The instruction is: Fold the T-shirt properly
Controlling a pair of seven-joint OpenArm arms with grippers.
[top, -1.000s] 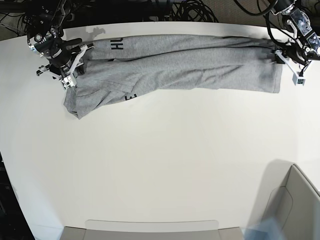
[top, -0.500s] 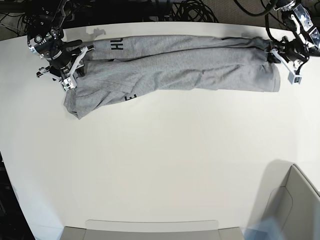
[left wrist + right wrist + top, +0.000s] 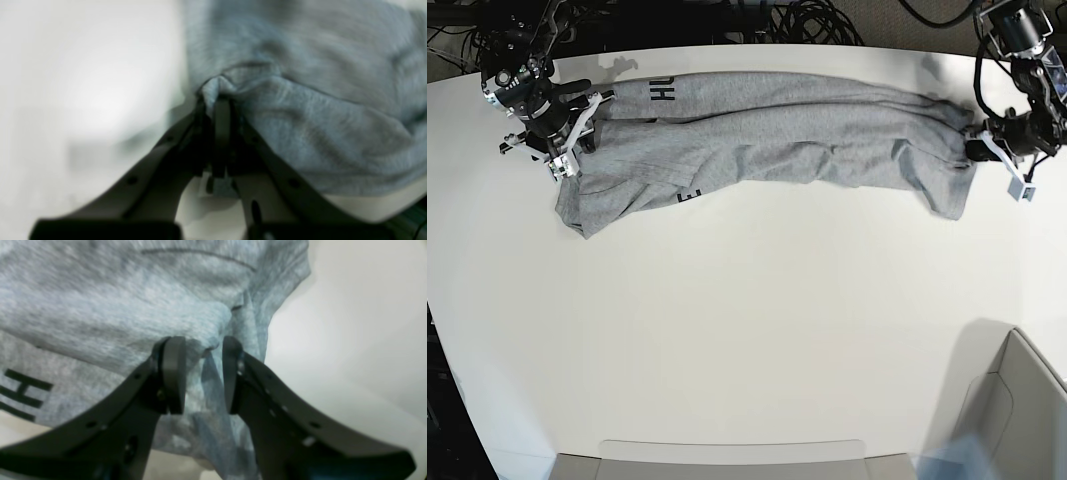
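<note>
Left end effector clamped, right one part open, on heather-grey cotton T-shirt (image 3: pixel 777 135) ends; next, lift together for crosswise fold.

A broad white table (image 3: pixel 757 330) is taking up most of the room, black cables (image 3: pixel 812 20) (a real tangle) lying behind its far edge.

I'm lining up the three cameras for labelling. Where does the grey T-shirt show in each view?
Base: the T-shirt lies stretched along the table's far edge.
Left wrist: upper right, an edge pinched in the shut left gripper.
Right wrist: upper left, bunched between the right gripper's fingers.
Shared landmark: the black lettering, in base and right wrist only.
</note>
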